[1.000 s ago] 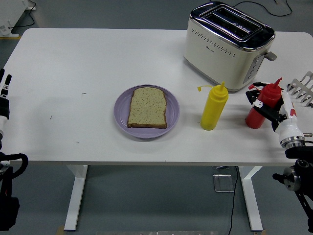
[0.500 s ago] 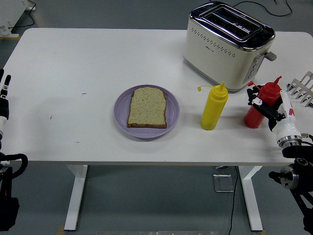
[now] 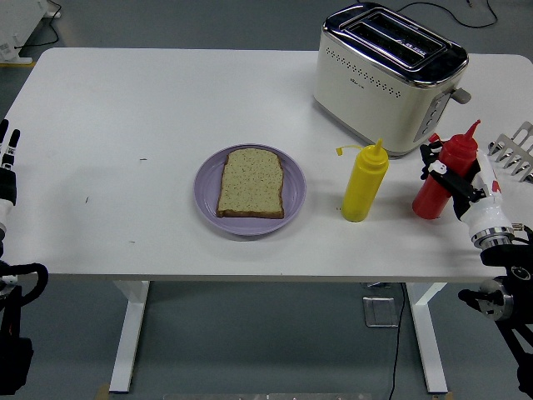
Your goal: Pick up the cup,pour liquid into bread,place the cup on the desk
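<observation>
The right hand [image 3: 460,185] grasps the red squeeze bottle [image 3: 445,172] at the right side of the table [image 3: 125,117], its fingers [image 3: 436,171] around the body. The bread [image 3: 251,182] lies on the purple plate [image 3: 293,200], well apart.

- The left hand [image 3: 7,167] is cut by the left edge; only a few upright fingers show.
- The right hand [image 3: 460,179] covers the right side of the red bottle [image 3: 440,179], hiding part of it.
- A metal rack [image 3: 516,152] runs off the right edge, leaving only its prongs in sight.
- The toaster [image 3: 387,77] hides the table [image 3: 125,117] behind it; its front marking is too small to read.
- The bread [image 3: 251,182] covers the middle of the plate [image 3: 293,187].
</observation>
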Available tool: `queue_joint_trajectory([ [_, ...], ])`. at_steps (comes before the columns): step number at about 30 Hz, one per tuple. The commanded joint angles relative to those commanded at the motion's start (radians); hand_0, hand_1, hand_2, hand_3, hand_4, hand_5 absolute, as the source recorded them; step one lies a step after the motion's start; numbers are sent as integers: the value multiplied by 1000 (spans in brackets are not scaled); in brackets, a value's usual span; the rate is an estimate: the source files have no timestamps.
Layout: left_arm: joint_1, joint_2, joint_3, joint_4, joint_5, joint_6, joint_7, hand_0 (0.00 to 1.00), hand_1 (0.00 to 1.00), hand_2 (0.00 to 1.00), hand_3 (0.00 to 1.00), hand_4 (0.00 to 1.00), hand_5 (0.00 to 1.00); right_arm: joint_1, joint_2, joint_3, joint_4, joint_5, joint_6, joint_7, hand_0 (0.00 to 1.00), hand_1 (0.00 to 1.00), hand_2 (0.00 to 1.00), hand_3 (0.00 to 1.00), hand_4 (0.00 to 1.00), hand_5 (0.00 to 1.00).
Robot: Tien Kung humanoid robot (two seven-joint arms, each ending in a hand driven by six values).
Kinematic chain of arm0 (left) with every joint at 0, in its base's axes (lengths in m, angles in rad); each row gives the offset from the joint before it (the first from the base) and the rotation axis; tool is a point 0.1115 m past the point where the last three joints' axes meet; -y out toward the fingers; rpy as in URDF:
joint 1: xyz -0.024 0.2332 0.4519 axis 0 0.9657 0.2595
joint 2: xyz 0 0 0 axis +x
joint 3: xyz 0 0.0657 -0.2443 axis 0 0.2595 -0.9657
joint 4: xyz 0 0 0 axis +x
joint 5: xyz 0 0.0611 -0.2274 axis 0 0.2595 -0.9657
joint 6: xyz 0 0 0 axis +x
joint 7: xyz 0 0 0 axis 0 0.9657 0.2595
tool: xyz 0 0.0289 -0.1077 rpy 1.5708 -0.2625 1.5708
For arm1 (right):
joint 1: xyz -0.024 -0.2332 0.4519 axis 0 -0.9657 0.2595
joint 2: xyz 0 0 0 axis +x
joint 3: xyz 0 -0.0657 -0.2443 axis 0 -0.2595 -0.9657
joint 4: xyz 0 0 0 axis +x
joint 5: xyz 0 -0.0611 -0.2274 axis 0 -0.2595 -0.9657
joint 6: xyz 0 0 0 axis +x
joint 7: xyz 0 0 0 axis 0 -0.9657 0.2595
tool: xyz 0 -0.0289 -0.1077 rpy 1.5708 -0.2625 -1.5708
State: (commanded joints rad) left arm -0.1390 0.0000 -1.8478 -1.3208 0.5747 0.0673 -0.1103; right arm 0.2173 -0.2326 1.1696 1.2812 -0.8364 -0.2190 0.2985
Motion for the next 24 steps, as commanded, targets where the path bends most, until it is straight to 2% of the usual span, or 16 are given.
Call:
queue_joint_trajectory([
  [11, 3, 0, 0, -1, 0, 0, 0, 781, 738, 735, 683, 559, 998, 9, -13, 14, 61, 26, 15, -31, 50, 118, 283, 358, 687, 255],
  [21, -1, 0, -6, -1, 0, 1, -1, 781, 738, 735, 684, 559, 998, 58, -37, 6, 123, 33, 37, -75, 26, 104, 264, 344, 687, 293],
  [22, -2, 0, -6, -2, 0, 1, -1, 781, 738, 734, 684, 559, 998, 66, -39, 3, 130, 39, 38, -76, 2, 70, 227, 317, 686, 309],
  [24, -3, 0, -7, -2, 0, 1, -1, 781, 738, 734, 684, 559, 998, 75, -41, -1, 141, 45, 38, -80, 2, 70, 227, 317, 686, 309],
])
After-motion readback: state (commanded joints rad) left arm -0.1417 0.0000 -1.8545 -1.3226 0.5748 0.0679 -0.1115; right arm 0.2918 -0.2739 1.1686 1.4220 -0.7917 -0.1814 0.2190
